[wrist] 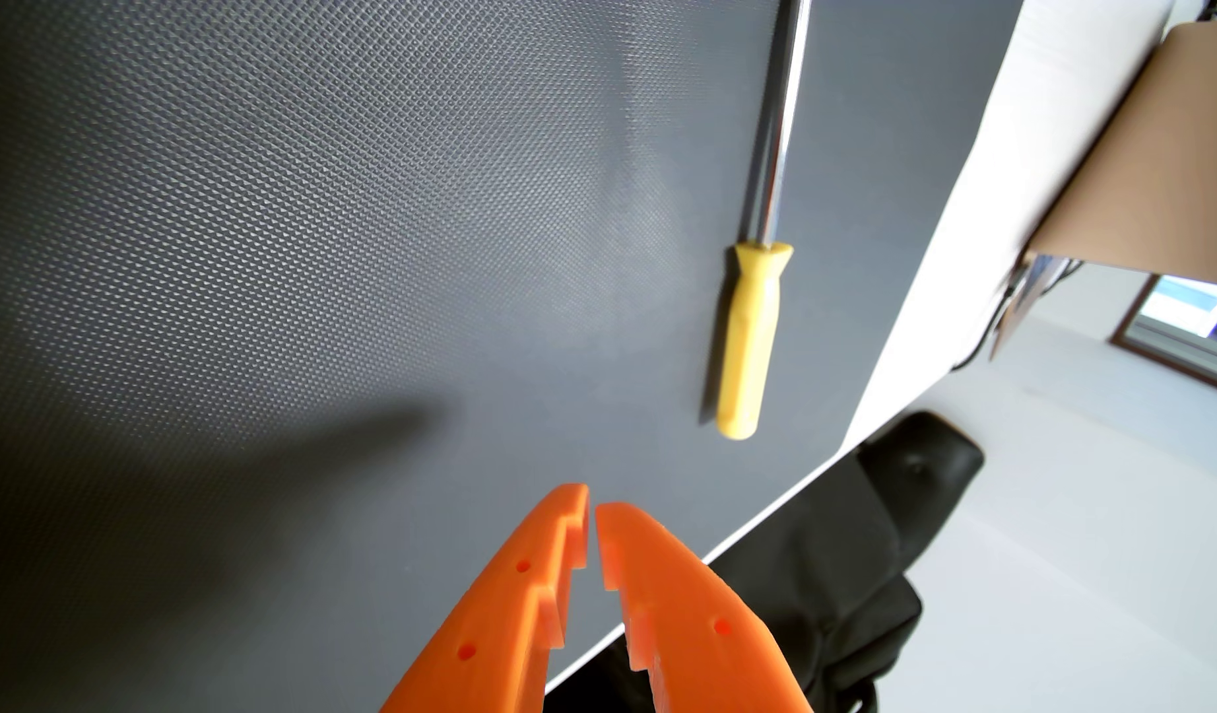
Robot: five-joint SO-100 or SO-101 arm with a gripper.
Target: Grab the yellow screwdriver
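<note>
Wrist view. A dark grey textured mat [318,240] is seen across the left and centre of the frame, with a soft shadow cast on it at lower left. At bottom centre, the orange gripper [592,511] enters from the lower edge; its two toothed fingers [523,603] are brought almost together at the tips, a narrow slit being left between them, and nothing is held. Up and to the right of the tips, well apart from them, the yellow screwdriver [750,336] is laid flat on the mat near its right edge, the handle pointed toward the gripper and the bright metal shaft [774,137] run up to the top edge. Further right, a white surface [935,274], a black bag-like object [832,569] and a brown cardboard box [1154,151] are shown.
</note>
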